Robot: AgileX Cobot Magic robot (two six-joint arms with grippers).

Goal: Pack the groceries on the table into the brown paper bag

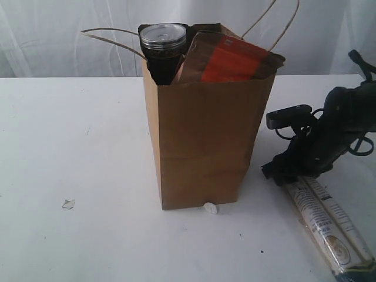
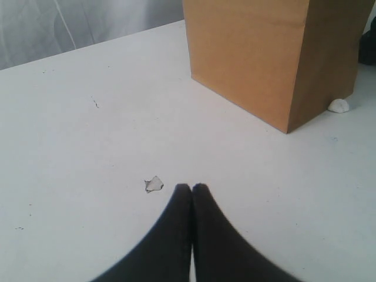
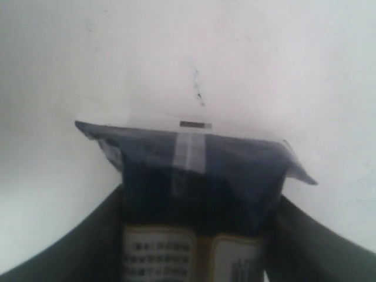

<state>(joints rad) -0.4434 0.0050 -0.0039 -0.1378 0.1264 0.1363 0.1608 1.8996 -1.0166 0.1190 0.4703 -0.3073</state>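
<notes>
The brown paper bag [image 1: 205, 141] stands upright mid-table, its handles sticking up. A dark silver-lidded can [image 1: 163, 36] and the brown pouch with orange label [image 1: 235, 61] poke out of its top. To its right the long navy-tan packet [image 1: 329, 226] lies flat on the white table [image 1: 70, 147]. My right gripper [image 1: 288, 176] is low over the packet's far end. In the right wrist view the fingers [image 3: 111, 235] are on both sides of the packet [image 3: 200, 158]. My left gripper [image 2: 192, 188] is shut and empty, hovering left of the bag [image 2: 252, 53].
A tiny clear wrapper scrap [image 1: 69, 204] lies on the table left of the bag. A small white lump [image 1: 210, 208] rests against the bag's front bottom edge. A white curtain hangs behind the table.
</notes>
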